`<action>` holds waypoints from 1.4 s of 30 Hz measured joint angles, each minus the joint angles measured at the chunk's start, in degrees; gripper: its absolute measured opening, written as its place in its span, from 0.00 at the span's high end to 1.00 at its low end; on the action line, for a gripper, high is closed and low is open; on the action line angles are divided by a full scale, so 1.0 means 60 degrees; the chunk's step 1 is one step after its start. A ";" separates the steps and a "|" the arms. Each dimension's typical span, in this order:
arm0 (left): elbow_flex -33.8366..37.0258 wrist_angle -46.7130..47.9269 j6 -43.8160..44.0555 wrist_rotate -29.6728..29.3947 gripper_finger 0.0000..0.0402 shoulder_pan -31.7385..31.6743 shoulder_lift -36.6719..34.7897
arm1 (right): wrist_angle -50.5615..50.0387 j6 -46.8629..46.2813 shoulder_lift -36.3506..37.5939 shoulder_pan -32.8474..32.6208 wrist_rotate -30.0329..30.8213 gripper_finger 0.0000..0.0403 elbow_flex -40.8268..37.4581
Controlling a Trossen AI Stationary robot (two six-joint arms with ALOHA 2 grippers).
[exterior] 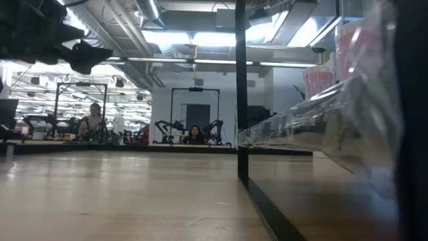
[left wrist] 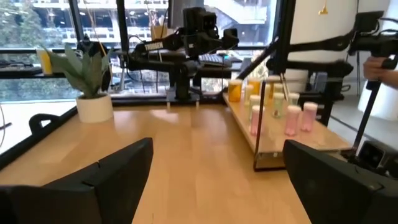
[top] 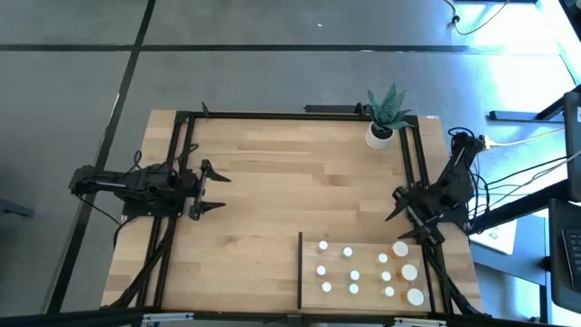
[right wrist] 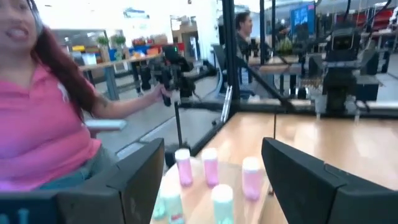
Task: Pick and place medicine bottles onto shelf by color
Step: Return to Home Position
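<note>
The shelf [top: 363, 256] is a light-wood panel at the table's near right, with a thin dark upright edge [top: 300, 271] on its left side. Several white-capped bottles stand on it: orange ones [top: 400, 249] toward the right, pink and white ones [top: 348, 252] toward the left. They also show in the left wrist view [left wrist: 291, 118] and in the right wrist view [right wrist: 210, 165]. My left gripper [top: 216, 190] is open and empty over the table's left part. My right gripper [top: 397, 227] is open and empty just beyond the shelf's far right corner.
A white plant pot [top: 380, 135] with a green plant stands at the table's far right. Black frame rails [top: 182, 145] run along the table's left, far and right sides. Bare wood [top: 290, 182] lies between the arms. A person in a pink shirt [right wrist: 43, 130] is beside the table.
</note>
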State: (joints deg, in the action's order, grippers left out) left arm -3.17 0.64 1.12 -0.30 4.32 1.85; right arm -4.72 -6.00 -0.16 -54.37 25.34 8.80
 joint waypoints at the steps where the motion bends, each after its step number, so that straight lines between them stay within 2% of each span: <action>1: 0.0106 -0.0054 -0.0032 0.0000 0.12 0.0000 0.0003 | -0.0004 -0.0088 0.0000 0.0000 -0.0004 0.33 -0.0143; 9: 0.0454 -0.0315 -0.0178 -0.0004 0.12 0.0000 0.0011 | 0.0198 -0.0918 -0.0019 0.0000 -0.0628 0.33 -0.0994; 15: 0.0454 -0.0250 -0.1325 -0.0151 0.12 -0.0004 0.0009 | 0.0388 -0.0318 -0.0076 0.0000 -0.1432 0.33 -0.1046; 21: 0.0454 -0.0250 -0.1292 -0.0153 0.12 0.0000 0.0004 | 0.0385 0.0846 -0.0076 0.0000 -0.1369 0.33 -0.1046; 29: 0.0454 -0.0237 -0.1292 -0.0153 0.12 0.0000 0.0004 | 0.0405 0.1844 -0.0076 0.0000 -0.0650 0.33 -0.1046; 42: 0.0451 -0.0226 -0.1292 -0.0153 0.12 0.0000 0.0004 | 0.0410 0.1041 -0.0076 0.0000 -0.0663 0.33 -0.1046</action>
State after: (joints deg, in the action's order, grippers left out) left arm -0.47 -0.72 -6.63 -1.21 4.32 1.87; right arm -2.26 0.25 -0.62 -54.37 21.37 2.52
